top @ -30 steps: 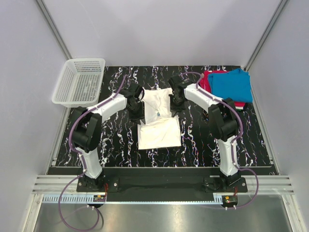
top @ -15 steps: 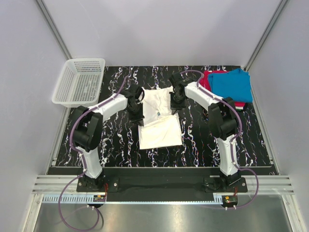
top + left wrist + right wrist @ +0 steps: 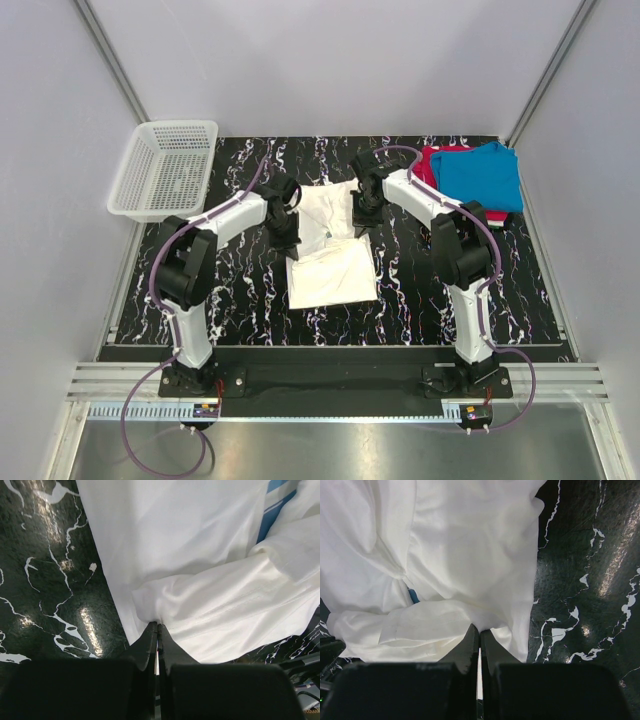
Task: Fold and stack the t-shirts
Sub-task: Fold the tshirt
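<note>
A white t-shirt lies part-folded in the middle of the black marbled table, a blue stripe of its print and a small blue logo showing. My left gripper is shut on a fold at its left edge. My right gripper is shut on a fold at its right edge. A blue t-shirt lies folded on a red one at the back right.
A white mesh basket stands at the back left corner of the table. Grey walls close in the table on three sides. The arms' bases sit on a rail at the near edge.
My left gripper has closed onto the white t-shirt's left edge. The right gripper has stayed shut on the right edge, shifting slightly back.
</note>
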`<action>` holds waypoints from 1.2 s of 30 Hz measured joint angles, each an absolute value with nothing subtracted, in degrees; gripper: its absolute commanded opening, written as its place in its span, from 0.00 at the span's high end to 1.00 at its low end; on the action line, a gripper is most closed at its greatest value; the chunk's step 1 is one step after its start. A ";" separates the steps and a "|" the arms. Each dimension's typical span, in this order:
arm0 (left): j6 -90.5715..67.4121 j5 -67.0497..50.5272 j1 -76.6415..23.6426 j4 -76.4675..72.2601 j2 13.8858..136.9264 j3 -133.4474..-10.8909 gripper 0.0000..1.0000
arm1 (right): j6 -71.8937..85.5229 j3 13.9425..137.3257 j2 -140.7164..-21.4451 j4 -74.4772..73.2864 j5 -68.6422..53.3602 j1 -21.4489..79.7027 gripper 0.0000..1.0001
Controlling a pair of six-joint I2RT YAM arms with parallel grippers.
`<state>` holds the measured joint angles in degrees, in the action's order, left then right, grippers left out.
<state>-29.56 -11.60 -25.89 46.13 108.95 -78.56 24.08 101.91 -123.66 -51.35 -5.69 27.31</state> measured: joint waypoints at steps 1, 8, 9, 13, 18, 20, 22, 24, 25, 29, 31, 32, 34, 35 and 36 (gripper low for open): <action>-29.52 -11.60 -25.89 46.33 109.03 -79.22 1.00 | 24.08 101.91 -123.66 -51.35 -5.69 27.31 1.00; -29.36 -11.57 -25.74 46.74 109.58 -85.86 1.00 | 24.08 101.91 -123.66 -51.51 -5.67 27.03 1.00; -29.36 -11.55 -25.65 46.76 109.73 -86.48 1.00 | 24.05 101.93 -123.66 -51.66 -5.69 26.94 1.00; -29.39 -11.31 -25.02 47.09 111.20 -88.84 1.00 | 24.05 102.00 -123.66 -52.25 -5.69 26.02 1.00; -29.41 -10.66 -24.36 47.68 112.84 -90.11 1.00 | 24.08 102.63 -123.76 -52.71 -5.89 24.69 1.00; -29.41 -10.41 -24.27 48.18 113.36 -90.63 1.00 | 24.05 103.53 -123.94 -52.93 -6.26 24.16 1.00; -29.45 -10.20 -24.27 48.45 113.80 -91.13 1.00 | 24.05 104.84 -124.36 -53.25 -6.74 23.75 1.00; -29.58 -9.98 -24.27 48.75 114.17 -91.64 1.00 | 24.05 106.02 -124.97 -53.30 -6.83 23.51 1.00; -29.63 -9.85 -24.27 48.84 114.39 -91.88 1.00 | 24.05 106.56 -125.34 -53.41 -6.83 23.44 1.00; -29.91 -9.34 -24.27 49.63 115.72 -93.60 1.00 | 24.05 108.05 -126.72 -54.02 -7.05 23.16 1.00; -30.04 -8.95 -24.23 49.93 116.57 -94.54 1.00 | 24.05 108.84 -127.57 -54.37 -7.07 23.00 1.00; -30.09 -8.71 -24.21 50.15 117.03 -94.94 1.00 | 24.08 109.21 -128.05 -54.57 -7.09 22.92 1.00; -30.26 -8.19 -24.16 50.52 117.80 -95.74 1.00 | 24.08 109.89 -128.95 -55.05 -7.16 22.68 1.00; -30.37 -7.97 -24.14 50.65 118.04 -96.03 1.00 | 24.10 110.15 -129.36 -55.35 -7.18 22.52 1.00; -30.52 -7.62 -24.10 51.00 118.37 -96.44 1.00 | 24.12 110.26 -129.71 -55.46 -7.22 22.33 1.00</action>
<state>-30.52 -7.62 -24.10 51.00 118.37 -96.44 24.12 110.26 -129.71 -55.46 -7.22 22.33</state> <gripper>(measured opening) 0.009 0.014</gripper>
